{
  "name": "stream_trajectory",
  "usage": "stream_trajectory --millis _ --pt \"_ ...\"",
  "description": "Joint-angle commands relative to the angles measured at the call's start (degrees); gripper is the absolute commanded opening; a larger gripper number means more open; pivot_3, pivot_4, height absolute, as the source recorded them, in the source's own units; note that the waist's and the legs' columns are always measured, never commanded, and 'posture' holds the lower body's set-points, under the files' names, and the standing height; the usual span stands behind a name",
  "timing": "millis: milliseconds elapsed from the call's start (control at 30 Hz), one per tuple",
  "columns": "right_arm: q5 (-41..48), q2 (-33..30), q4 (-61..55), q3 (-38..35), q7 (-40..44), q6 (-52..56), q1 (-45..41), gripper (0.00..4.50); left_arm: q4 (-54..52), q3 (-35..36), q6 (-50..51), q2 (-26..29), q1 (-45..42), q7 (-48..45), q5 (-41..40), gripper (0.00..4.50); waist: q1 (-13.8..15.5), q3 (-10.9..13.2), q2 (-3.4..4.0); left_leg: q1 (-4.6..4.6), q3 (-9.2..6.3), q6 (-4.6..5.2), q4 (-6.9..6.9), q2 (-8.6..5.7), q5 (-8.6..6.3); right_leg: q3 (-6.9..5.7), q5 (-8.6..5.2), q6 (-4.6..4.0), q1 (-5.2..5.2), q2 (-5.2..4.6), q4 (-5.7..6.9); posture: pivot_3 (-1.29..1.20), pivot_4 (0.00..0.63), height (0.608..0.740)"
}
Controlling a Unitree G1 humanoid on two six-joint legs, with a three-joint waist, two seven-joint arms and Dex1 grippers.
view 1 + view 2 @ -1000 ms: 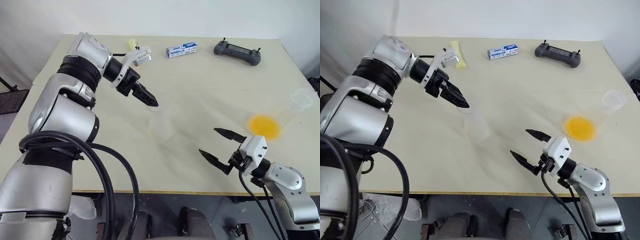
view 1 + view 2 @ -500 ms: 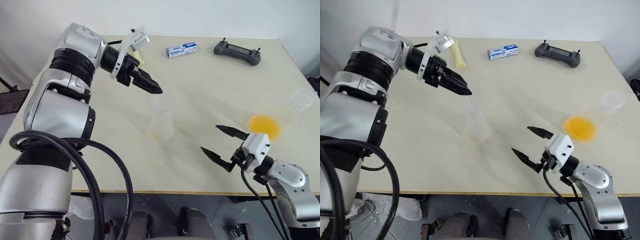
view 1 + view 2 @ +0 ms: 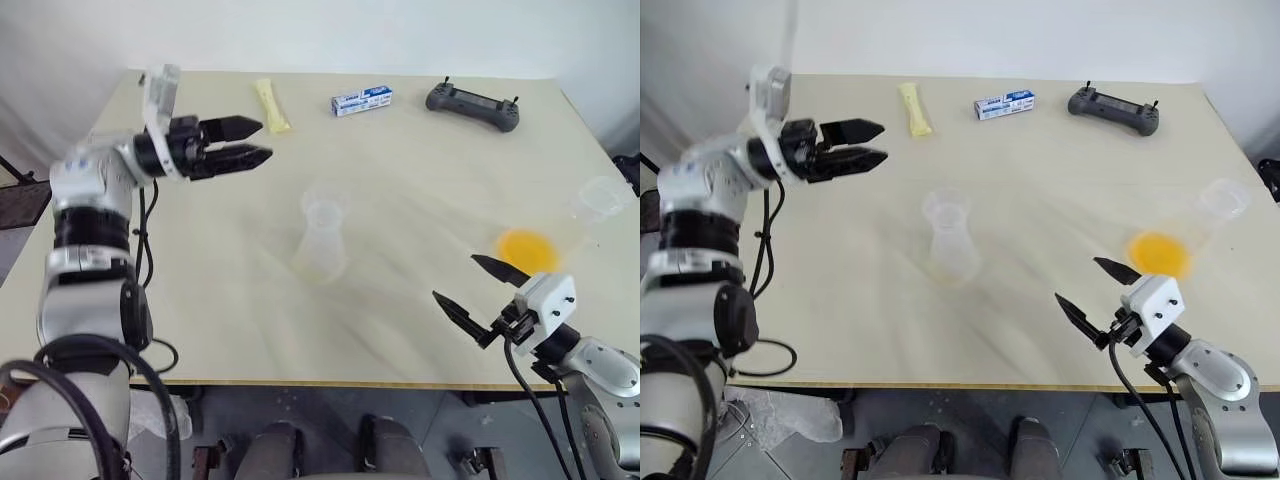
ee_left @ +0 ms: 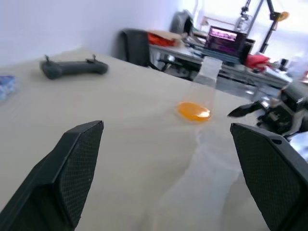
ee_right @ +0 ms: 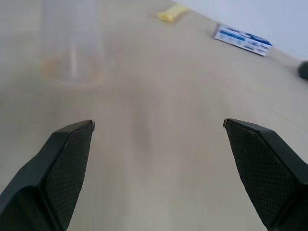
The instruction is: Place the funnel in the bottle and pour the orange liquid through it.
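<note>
pale tabletop (image 3: 1040, 330) against a white wall, with the bottle (image 3: 949, 240) standing upright near the middle and the small clear funnel (image 3: 944, 208) seated in its neck, so the first half of the job looks done. a faint orange tint shows at the bottle's base, though whether anything has been poured i cannot tell. the orange liquid (image 3: 1159, 254) sits in the round-bellied flask (image 3: 1200, 225), which stands upright toward 3 o'clock of the bottle, well apart from it. a second ago the left gripper (image 3: 862, 145) hovered right at the bottle's mouth; now it has swung away to about 10 o'clock of the bottle, near the table's left edge, fingers apart and empty, so it has let go of the funnel and cleared the way. the right gripper (image 3: 1098, 289) has eased slightly toward the table's right corner; it sits at about 4 o'clock of the bottle and just at 7 o'clock of the orange flask, not touching it, fingers spread wide and holding nothing. it looks the better placed to pick up that flask for the pour. along the far edge lie a pale yellow packet (image 3: 914, 108) at 12 o'clock of the bottle, a small blue-and-white box (image 3: 1004, 103) at 1 o'clock, and a dark handheld controller (image 3: 1114, 107) at 2 o'clock.
</note>
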Motion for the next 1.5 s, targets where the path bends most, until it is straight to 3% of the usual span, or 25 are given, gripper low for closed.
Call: stream_trajectory --millis 33,267,567,900,1500 --pt "0.19 1.7 -3.89 -2.98 -3.41 0.52 2.33 4.5 -9.16 3.17 -5.77 -0.21 7.22 -0.66 -4.04 4.48 0.2 0.0 0.0 -0.04 -0.02 0.01 0.05 -0.03 0.0 0.0 0.0 0.0 0.01 0.0 0.0 0.0 0.15 0.74" --pt "0.19 7.52 -7.88 -7.56 -13.11 5.89 8.62 4.5 -17.92 0.97 -16.65 -2.26 24.53 -0.68 -3.41 4.48 0.27 -0.08 0.1 0.04 0.0 0.05 0.22 -0.08 -0.06 0.05 0.0 -0.01 0.06 -0.03 0.2 0.0 0.15 0.74" --pt "1.06 13.32 -12.17 -13.91 -18.88 6.38 15.44 4.5 -22.81 -1.13 -16.29 -4.85 27.74 2.97 -5.39 4.48 0.04 -0.1 0.14 0.15 0.11 0.1 0.21 -0.08 -0.09 0.15 0.0 0.0 0.12 -0.02 0.2 0.0 0.15 0.74" --pt "1.77 6.55 -0.67 -18.8 -20.79 9.38 1.73 4.5 -25.08 -1.1 -15.01 -5.25 28.45 5.06 -7.79 4.48 -0.01 -0.13 0.22 0.19 0.19 0.12 0.19 -0.01 -0.1 0.21 -0.02 -0.04 0.1 0.02 0.18 0.0 0.15 0.74" --pt "1.28 -4.23 17.8 -15.87 -16.01 11.12 -20.42 4.5 -37.29 -0.26 -12.84 -5.6 38.86 12.56 -10.65 4.48 -0.05 -0.12 0.3 0.14 0.24 0.14 0.22 -0.02 -0.1 0.22 -0.02 -0.04 0.13 -0.03 0.05 0.0 0.15 0.74"
